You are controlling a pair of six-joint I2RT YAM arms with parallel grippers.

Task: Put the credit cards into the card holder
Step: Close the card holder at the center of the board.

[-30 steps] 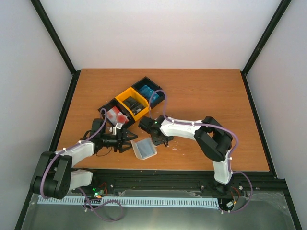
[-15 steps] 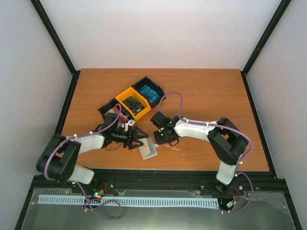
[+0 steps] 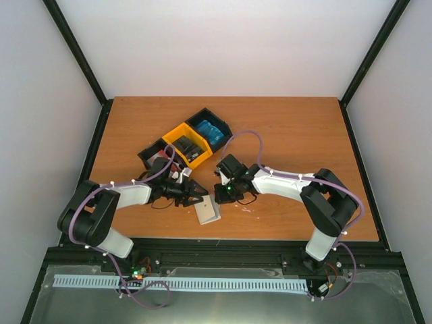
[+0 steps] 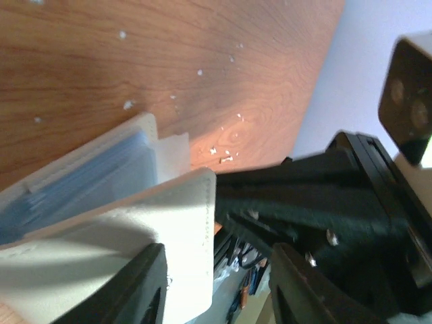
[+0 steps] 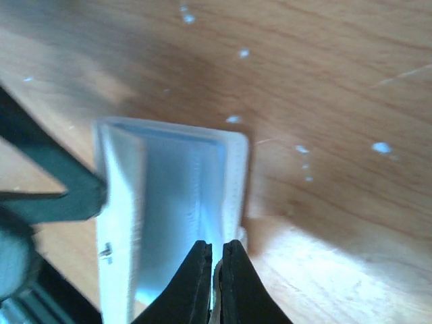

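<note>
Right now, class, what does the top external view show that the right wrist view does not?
Only top external: the black-and-yellow three-compartment tray holding black and blue plastic credit cards. Only right wrist: the right gripper pinched shut against a pale blue lining. Both: the beige folding card holder on the brown wooden table.

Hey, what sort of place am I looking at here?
Likely a robotics lab test cell: a left arm and right arm bolted to a rail at a wooden table, plain white walls in black framing, a tray of sorted cards.
</note>
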